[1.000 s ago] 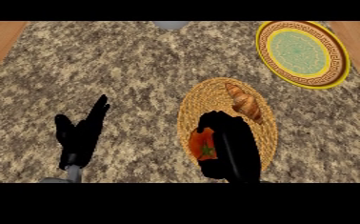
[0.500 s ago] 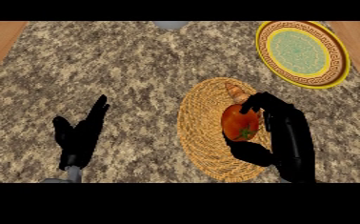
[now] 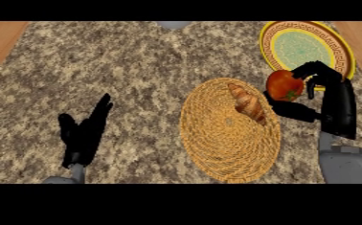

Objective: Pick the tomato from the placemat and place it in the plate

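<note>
Tomato [image 3: 284, 84] up in our right hand [image 3: 332, 99], fingers curled round it (beside the plate [image 3: 272, 51]), bread [image 3: 247, 103] on the woven placemat [image 3: 226, 142], our left hand [image 3: 83, 135] spread open, low left.

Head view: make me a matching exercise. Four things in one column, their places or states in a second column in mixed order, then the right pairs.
Things:
1. tomato
2. croissant
3. plate
4. left hand

Places or states:
A. open, fingers up, low at the view's left
B. lying on the woven placemat
C. at the counter's far right, nothing on it
D. held in the right hand, between placemat and plate

Pairs: 1-D, 2-B, 3-C, 4-A
</note>
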### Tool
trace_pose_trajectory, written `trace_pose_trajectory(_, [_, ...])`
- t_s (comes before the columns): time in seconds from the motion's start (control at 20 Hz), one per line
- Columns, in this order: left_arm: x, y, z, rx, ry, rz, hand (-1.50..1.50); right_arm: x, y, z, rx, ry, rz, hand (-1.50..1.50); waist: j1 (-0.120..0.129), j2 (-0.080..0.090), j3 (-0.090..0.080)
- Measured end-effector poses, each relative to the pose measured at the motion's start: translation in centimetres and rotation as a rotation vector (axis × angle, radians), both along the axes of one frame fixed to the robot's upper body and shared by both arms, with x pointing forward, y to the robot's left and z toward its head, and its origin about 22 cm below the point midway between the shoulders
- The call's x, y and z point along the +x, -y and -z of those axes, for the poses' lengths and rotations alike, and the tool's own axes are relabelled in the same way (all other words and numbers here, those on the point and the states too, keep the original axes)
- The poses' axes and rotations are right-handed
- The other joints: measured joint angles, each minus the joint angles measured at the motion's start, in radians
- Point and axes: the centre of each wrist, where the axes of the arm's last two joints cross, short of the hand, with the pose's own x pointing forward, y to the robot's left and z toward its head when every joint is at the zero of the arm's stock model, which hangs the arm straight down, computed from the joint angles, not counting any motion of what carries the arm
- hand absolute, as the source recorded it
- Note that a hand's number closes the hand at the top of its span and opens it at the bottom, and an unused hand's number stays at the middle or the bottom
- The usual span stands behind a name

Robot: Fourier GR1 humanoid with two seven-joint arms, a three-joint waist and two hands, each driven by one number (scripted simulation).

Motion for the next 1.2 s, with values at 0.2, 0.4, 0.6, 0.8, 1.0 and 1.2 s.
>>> trace_pose_trajectory(0.2, [0.3,0.3,-0.2,0.001,-0.007,0.005,0.0,3.0,3.5,1.0,-0.012,0.05,0.085,1.5,0.006,0.003,-0.001])
trace_pose_trajectory(0.4, [0.3,0.5,-0.4,0.0,-0.008,0.011,0.0,6.1,7.3,1.1,-0.009,0.079,0.151,1.5,0.016,0.006,-0.001])
trace_pose_trajectory(0.6, [0.7,0.5,-0.6,-0.007,-0.012,0.027,0.0,8.8,9.9,1.3,-0.009,0.091,0.182,1.5,0.029,0.011,-0.001])
trace_pose_trajectory(0.8, [0.8,0.8,-0.9,-0.007,-0.001,0.037,0.0,10.2,12.9,0.9,-0.013,0.097,0.196,1.5,0.043,0.017,0.0])
trace_pose_trajectory(1.0, [0.8,1.1,-1.1,-0.005,0.008,0.045,0.0,10.7,14.9,1.0,-0.01,0.06,0.22,1.5,0.056,0.023,0.0])
trace_pose_trajectory(1.2, [1.1,1.5,-1.3,-0.007,0.023,0.071,0.0,10.2,16.6,1.7,-0.083,-0.126,0.234,-1.5,0.078,0.034,0.0])
